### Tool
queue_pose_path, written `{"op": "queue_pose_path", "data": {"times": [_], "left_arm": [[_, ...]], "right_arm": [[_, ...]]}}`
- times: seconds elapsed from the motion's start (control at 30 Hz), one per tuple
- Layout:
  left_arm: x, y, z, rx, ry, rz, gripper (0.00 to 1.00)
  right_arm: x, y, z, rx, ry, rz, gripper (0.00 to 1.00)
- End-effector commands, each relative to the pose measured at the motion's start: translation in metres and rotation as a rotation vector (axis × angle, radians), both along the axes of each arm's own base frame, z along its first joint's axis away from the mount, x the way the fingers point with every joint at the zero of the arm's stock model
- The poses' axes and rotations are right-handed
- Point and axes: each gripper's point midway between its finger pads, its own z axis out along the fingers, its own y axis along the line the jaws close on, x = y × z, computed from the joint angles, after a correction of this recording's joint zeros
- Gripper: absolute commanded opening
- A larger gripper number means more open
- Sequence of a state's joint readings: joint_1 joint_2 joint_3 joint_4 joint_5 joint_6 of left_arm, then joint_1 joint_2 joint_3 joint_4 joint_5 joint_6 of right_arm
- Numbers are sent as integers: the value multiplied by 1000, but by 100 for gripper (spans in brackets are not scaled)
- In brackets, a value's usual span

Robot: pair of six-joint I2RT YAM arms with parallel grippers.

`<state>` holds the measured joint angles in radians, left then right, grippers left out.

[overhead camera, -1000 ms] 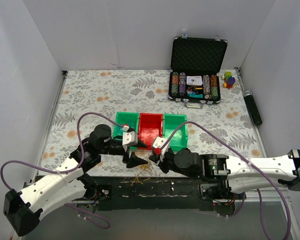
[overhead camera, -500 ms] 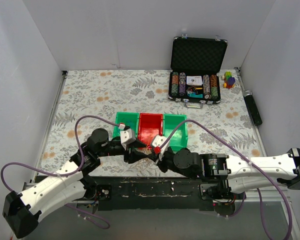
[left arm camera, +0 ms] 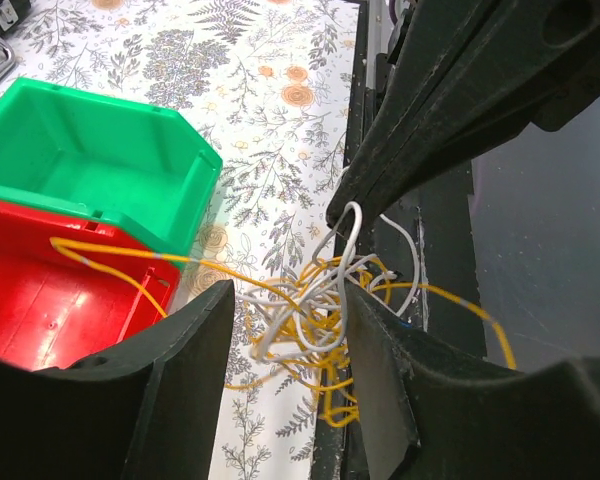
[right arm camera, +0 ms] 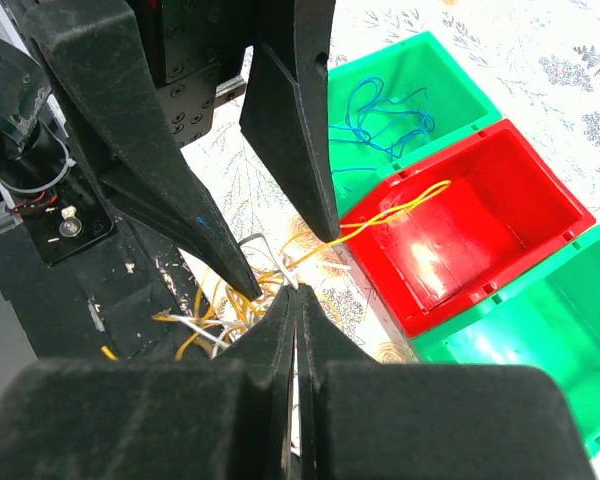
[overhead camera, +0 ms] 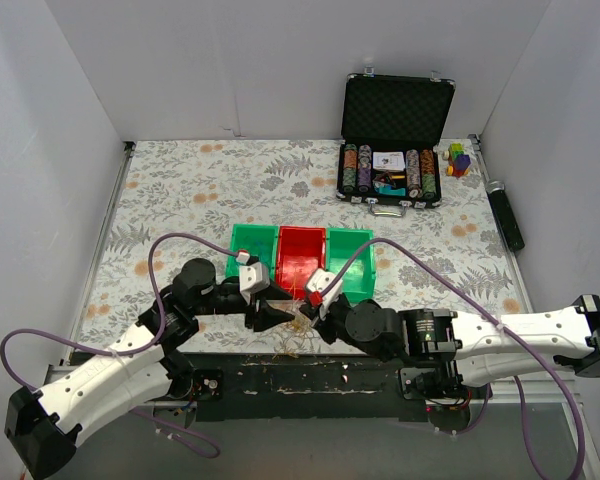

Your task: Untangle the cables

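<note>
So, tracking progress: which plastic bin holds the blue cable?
The left green plastic bin: the thin blue cable loops inside. The right green bin is empty.

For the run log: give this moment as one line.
left gripper open, straddling cables | right gripper shut on cables | yellow strand trails into red bin | cables tangled

White shells and black joints are covering the left arm [overhead camera: 110, 375] and right arm [overhead camera: 520, 335]; purple hoses [overhead camera: 158, 265] are trailing behind the black left pincer [left arm camera: 290, 300] and right pincer [right arm camera: 295, 300].
</note>
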<state>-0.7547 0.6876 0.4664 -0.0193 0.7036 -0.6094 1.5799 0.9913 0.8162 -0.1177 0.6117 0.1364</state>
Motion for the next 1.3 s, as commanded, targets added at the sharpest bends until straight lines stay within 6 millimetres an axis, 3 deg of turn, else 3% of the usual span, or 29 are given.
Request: {"op": "queue_pose_path", "data": {"times": [0.0,0.27,0.57,0.67,0.97,1.1,1.27], "left_arm": [[4,-1,11,-21,-19,14,47],[44,-4,31,-102,-22,222,39],[40,-2,11,-71,12,220,37],[39,-4,14,-82,25,210,38],[23,-13,35,-134,82,116,41],[17,-12,18,-102,83,95,41],[16,-5,-13,-26,37,93,41]], "right_arm": [[0,11,30,101,9,-21,1],[-11,30,33,122,18,-10,1],[-8,18,72,246,-7,-99,1],[-10,21,80,285,-1,-85,1],[-10,35,80,276,-27,-100,1],[-4,27,105,317,-69,-132,1],[1,0,148,402,-124,-168,1]]}}
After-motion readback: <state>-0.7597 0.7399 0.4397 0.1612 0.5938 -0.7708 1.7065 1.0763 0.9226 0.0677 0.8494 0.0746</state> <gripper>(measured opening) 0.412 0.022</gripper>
